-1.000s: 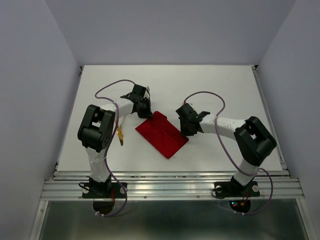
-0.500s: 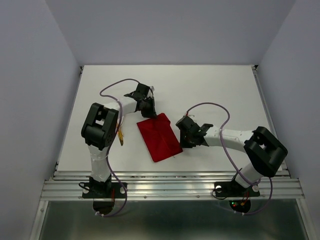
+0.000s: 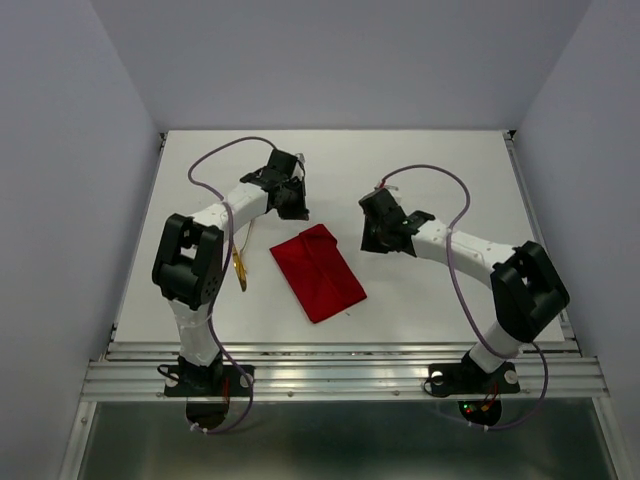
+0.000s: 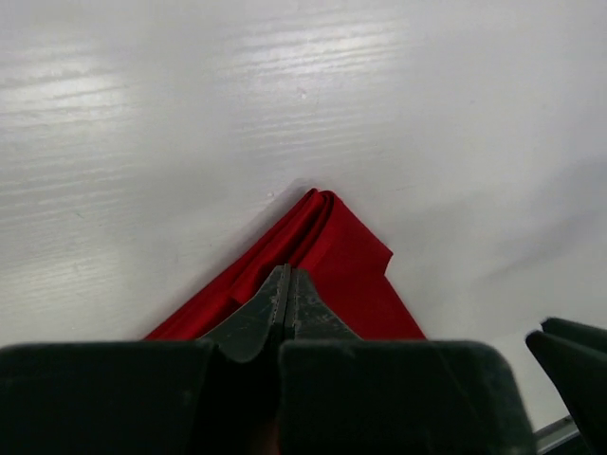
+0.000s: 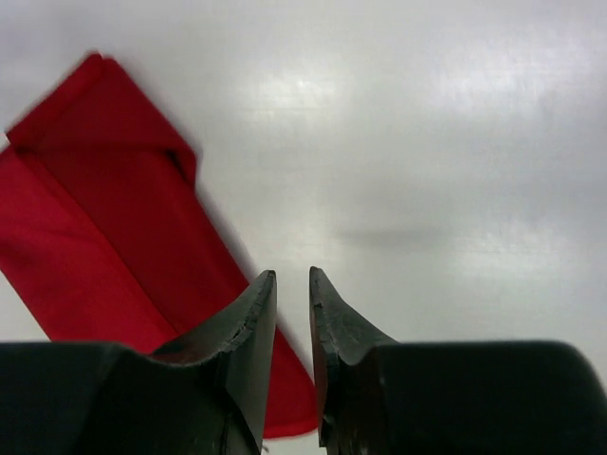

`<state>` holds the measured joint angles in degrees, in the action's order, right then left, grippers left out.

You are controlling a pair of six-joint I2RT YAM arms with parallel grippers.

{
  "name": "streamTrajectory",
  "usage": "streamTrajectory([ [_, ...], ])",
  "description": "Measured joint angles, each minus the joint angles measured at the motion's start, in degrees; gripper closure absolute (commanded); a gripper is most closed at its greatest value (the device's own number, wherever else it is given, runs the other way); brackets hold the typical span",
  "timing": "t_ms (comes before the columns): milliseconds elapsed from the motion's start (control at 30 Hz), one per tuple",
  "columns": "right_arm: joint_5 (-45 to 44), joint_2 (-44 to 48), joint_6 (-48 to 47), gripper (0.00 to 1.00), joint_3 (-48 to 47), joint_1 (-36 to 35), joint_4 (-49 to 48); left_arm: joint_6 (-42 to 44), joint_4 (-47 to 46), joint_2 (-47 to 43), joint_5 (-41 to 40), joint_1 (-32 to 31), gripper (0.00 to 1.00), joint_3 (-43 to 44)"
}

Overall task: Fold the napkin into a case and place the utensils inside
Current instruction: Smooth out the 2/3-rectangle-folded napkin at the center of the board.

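- Folded napkin (image 3: pixel 318 272) lying flat on the table (image 3: pixel 450 170) as a narrow red rectangle, with the long side running from far-left to near-right and crease lines visible across the top layer.
- Compared with one second ago: turned a little, and no longer touched by either arm.
- Left gripper (image 4: pixel 287 275): pulled back from the far corner of the napkin, where it was pressing a second ago. Now hanging just beyond that corner, with jaws clenched tight together and nothing between them.
- Right gripper (image 5: pixel 292 277): gone from the right edge of the napkin. Now raised to the right of it and clearly apart. Jaws slightly parted with only a thin gap, and empty.
- In the right wrist view, a doubled layer at the far end of the napkin, like a flap. Not possible to tell whether a real pocket opening is there.
- Utensils (image 3: pixel 240 268): well outside the cloth, to the left of the napkin and close against the left arm. Visible only as one slim gold piece and a thin pale one beside it; the fork is not to be made out.
- Meaning for the task, as a judgement: folding probably finished, or at least paused, since both arms have let go. Case seemingly formed but with nothing in it yet.
- Next likely need: picking up the utensils from the left of the napkin, then sliding them in without dragging the loose layers open.
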<state>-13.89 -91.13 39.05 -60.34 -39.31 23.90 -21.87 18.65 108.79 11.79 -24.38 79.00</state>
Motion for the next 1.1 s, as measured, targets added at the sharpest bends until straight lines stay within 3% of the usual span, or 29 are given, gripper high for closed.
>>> streamTrajectory([
  [267,1.1,-16.7,-4.8,0.75,-16.1,2.5,-0.9,-0.3,-0.2,-2.9,-2.0,0.1,1.0,0.7],
  [500,2.0,-25.6,-6.9,0.77,-22.9,2.5,-1.1,-1.9,-0.9,-3.5,-3.1,1.8,1.0,-7.9],
  [1100,6.0,-27.5,-7.8,0.77,-24.3,0.3,-1.6,-2.8,-5.8,-1.8,0.3,2.6,1.0,-11.9],
])
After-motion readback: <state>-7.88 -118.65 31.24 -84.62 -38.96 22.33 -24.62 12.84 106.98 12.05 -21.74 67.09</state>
